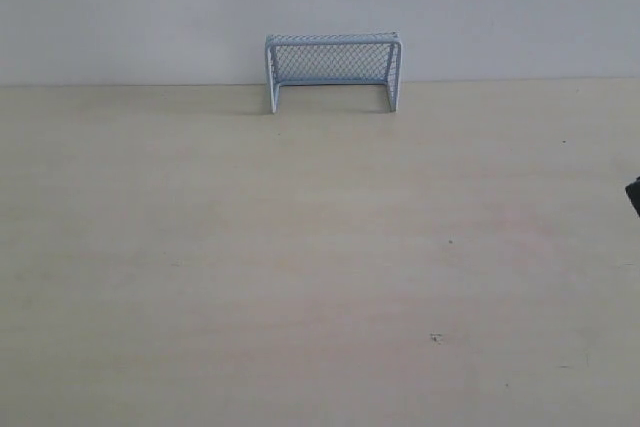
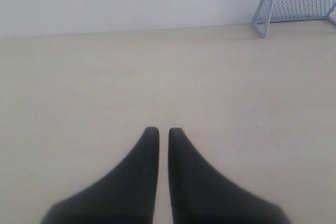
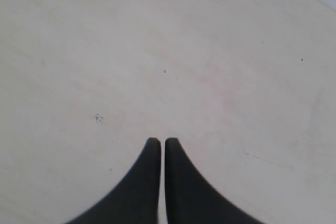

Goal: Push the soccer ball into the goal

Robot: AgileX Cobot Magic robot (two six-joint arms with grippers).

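Note:
The goal (image 1: 333, 70), a small pale blue frame with fine mesh, stands at the table's far edge against the wall, its mouth facing the camera; it also shows in the left wrist view as the goal (image 2: 296, 1). The soccer ball is not visible in any view. My left gripper (image 2: 163, 129) is shut with nothing between its dark fingers, hovering over bare tabletop. My right gripper (image 3: 161, 140) is likewise shut and empty. In the exterior view only a dark sliver of the right arm (image 1: 633, 195) shows at the right edge; the left arm is out of view there.
The pale wooden tabletop (image 1: 300, 267) carries a few small dark specks (image 1: 436, 337). A white wall (image 1: 150, 7) rises behind the goal.

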